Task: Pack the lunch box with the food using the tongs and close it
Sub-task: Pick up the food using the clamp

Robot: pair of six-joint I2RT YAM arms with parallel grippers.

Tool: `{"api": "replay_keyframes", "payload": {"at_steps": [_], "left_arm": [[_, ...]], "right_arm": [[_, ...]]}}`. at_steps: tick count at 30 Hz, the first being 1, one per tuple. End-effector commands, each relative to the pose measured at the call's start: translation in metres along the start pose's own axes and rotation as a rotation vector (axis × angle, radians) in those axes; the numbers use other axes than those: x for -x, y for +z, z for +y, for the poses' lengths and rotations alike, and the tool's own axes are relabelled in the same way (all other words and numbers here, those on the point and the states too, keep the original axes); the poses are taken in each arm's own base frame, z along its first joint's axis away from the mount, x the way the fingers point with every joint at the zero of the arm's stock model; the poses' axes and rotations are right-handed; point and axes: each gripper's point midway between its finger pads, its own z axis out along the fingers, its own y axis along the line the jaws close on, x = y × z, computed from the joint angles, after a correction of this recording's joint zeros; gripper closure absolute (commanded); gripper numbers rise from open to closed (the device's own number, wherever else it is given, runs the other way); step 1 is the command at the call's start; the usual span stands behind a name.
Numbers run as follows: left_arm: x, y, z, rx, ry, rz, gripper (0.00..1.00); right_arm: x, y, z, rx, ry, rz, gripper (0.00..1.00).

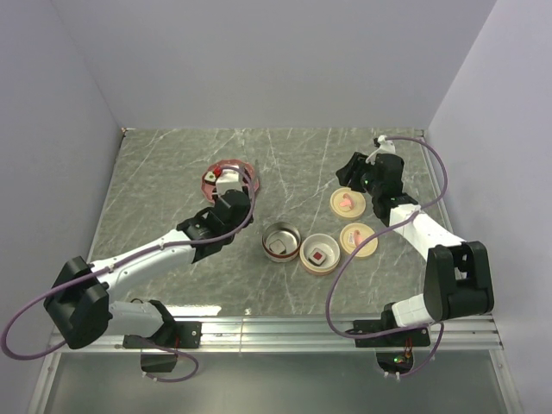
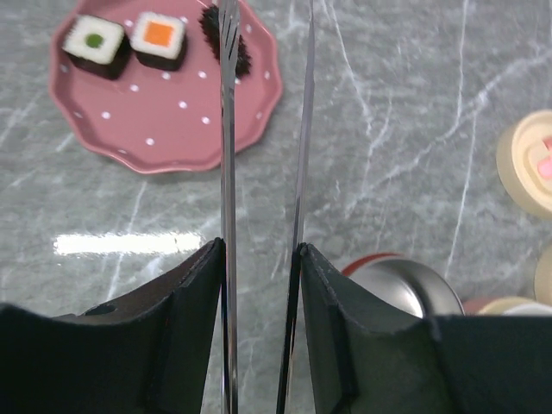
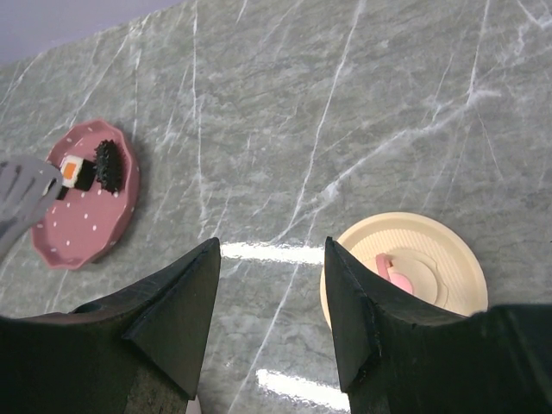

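Note:
My left gripper (image 2: pixel 259 250) is shut on the tongs (image 2: pixel 226 164), whose two slim silver arms run forward between my fingers to the pink dotted plate (image 2: pixel 172 121). On the plate lies the food: a green-centred roll (image 2: pixel 95 41), an orange-centred roll (image 2: pixel 159 38) and a black piece (image 2: pixel 241 52) right beside the left tong tip. From above, my left gripper (image 1: pixel 226 210) sits just short of the plate (image 1: pixel 210 178). The lunch box is a steel bowl (image 1: pixel 281 241) and a cream tier (image 1: pixel 320 254), each with a piece inside. My right gripper (image 3: pixel 270 246) is open and holds nothing.
Two cream lids with pink knobs (image 1: pixel 347 202) (image 1: pixel 359 239) lie right of the lunch box tiers. One lid (image 3: pixel 405 267) sits just under my right fingers. The right gripper (image 1: pixel 355 171) hovers at the back right. Grey walls enclose the marbled table (image 1: pixel 172 155).

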Motion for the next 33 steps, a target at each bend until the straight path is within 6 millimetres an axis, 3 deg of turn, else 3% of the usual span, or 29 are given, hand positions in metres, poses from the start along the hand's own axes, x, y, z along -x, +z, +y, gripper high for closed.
{"api": "replay_keyframes", "payload": {"at_steps": [1, 5, 15, 24, 33], "left_arm": [[0.040, 0.001, -0.001, 0.044, -0.084, -0.110, 0.53], [0.040, 0.013, 0.007, 0.086, -0.089, -0.099, 0.54], [0.015, 0.046, 0.016, 0.129, -0.085, -0.029, 0.54], [0.008, 0.063, 0.001, 0.071, -0.082, -0.025, 0.54], [-0.004, 0.077, 0.010, 0.095, -0.086, 0.009, 0.54]], "right_arm": [[0.007, 0.000, 0.001, 0.016, -0.004, -0.032, 0.41], [0.010, -0.007, 0.004, 0.026, -0.008, -0.046, 0.41], [0.013, -0.021, 0.008, 0.040, -0.015, -0.075, 0.41], [0.012, -0.024, 0.011, 0.055, -0.017, -0.074, 0.41], [0.011, -0.023, 0.012, 0.059, -0.019, -0.069, 0.41]]}}
